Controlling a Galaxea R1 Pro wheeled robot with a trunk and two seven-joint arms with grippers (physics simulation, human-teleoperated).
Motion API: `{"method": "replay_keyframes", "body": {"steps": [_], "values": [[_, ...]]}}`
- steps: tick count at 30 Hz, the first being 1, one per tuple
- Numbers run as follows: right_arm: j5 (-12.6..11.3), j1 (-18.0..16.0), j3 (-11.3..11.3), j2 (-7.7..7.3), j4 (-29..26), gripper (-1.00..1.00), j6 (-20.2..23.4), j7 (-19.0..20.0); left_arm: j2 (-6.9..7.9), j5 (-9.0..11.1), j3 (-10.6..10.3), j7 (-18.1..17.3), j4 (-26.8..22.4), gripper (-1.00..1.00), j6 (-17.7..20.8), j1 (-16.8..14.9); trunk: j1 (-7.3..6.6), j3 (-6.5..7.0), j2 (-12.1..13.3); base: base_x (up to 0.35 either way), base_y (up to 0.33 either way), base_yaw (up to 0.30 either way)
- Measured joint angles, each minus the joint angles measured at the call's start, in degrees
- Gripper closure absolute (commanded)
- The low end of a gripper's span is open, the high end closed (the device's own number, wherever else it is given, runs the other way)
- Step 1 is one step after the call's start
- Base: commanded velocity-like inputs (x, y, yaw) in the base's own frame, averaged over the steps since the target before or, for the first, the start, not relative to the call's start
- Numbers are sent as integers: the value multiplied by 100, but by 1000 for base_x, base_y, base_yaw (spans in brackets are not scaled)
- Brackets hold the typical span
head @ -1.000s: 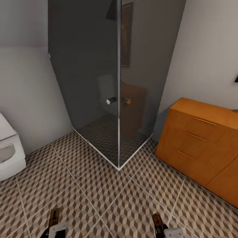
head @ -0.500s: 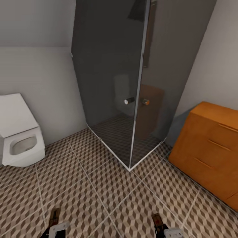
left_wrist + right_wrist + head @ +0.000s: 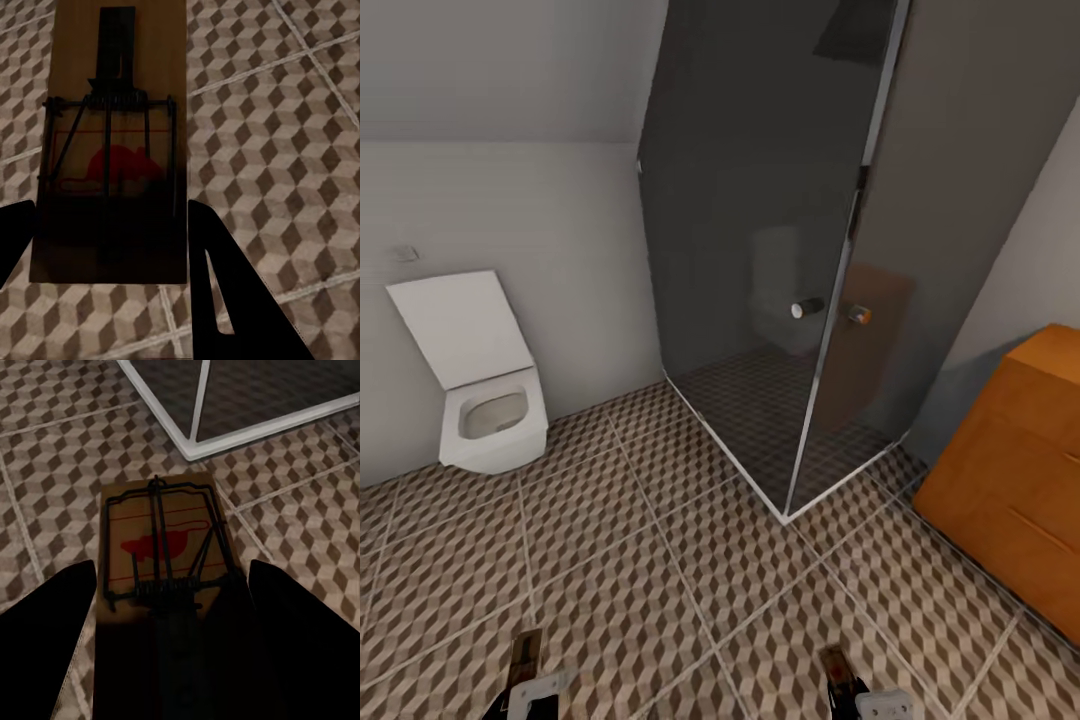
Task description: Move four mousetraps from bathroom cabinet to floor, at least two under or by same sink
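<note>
No readable text, labels or numbers

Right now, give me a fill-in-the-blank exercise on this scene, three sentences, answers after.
1. Each gripper, left and right, holds a ____.
2. The toilet stands with its lid ____.
3. The orange-brown cabinet is on the ____ side of the glass shower in the head view.

Answers: mousetrap; up; right

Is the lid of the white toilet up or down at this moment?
Up. In the head view the toilet has its flat lid raised against the wall, and the open bowl shows below it.
</note>
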Motion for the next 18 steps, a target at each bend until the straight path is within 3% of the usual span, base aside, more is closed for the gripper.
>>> {"method": "replay_keyframes", "body": {"steps": [18], "values": [[0, 0, 0, 0, 0, 100, -3, 0, 0, 0, 1, 1, 0, 100, 0, 0, 0, 0, 0, 0, 0, 287]]}}
